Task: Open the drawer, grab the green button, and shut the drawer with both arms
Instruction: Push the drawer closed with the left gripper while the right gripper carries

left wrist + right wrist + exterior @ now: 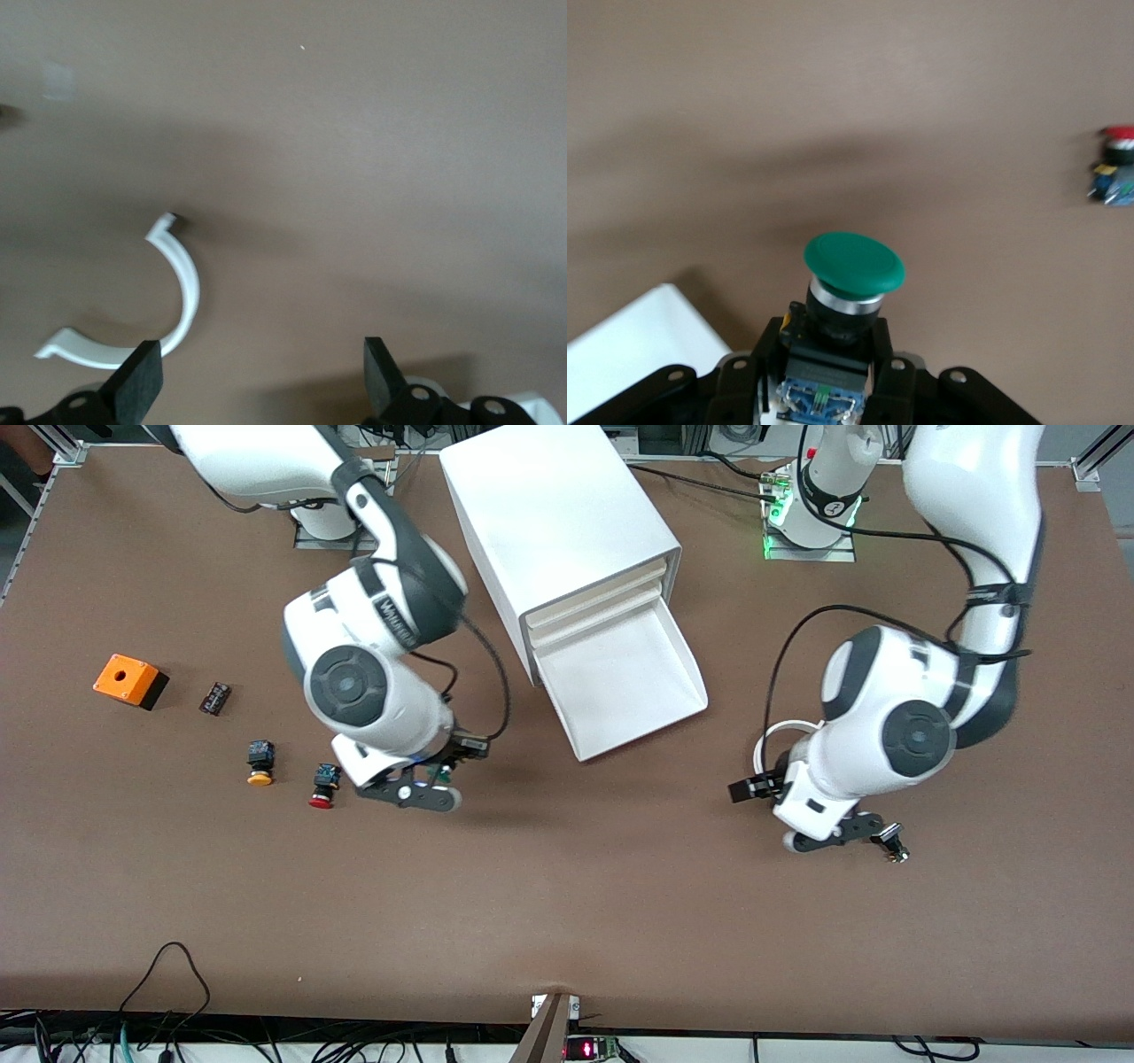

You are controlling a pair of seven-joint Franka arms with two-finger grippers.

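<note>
Brown tabletop (567, 903) carries the white cabinet (558, 522); its drawer (620, 677) stands pulled out and looks bare. My right fingers (897, 376) are clamped on the green button (854, 266), in the air beside the red-capped button (324, 784). My left fingers (142, 381), spread wide and holding nothing, hover toward the left arm's end. Risk: a weak pinch drops the cap, or my elbow clips the cabinet. 2 other pieces, the yellow-capped button (260, 763) and orange box (129, 680), lie clear.

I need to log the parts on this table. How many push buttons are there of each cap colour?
Green cap: 1, the green button, held in the right tool above the table.
Red cap: 1, the red button on the table.
Yellow cap: 1, the yellow button beside it.
Total: 3
</note>
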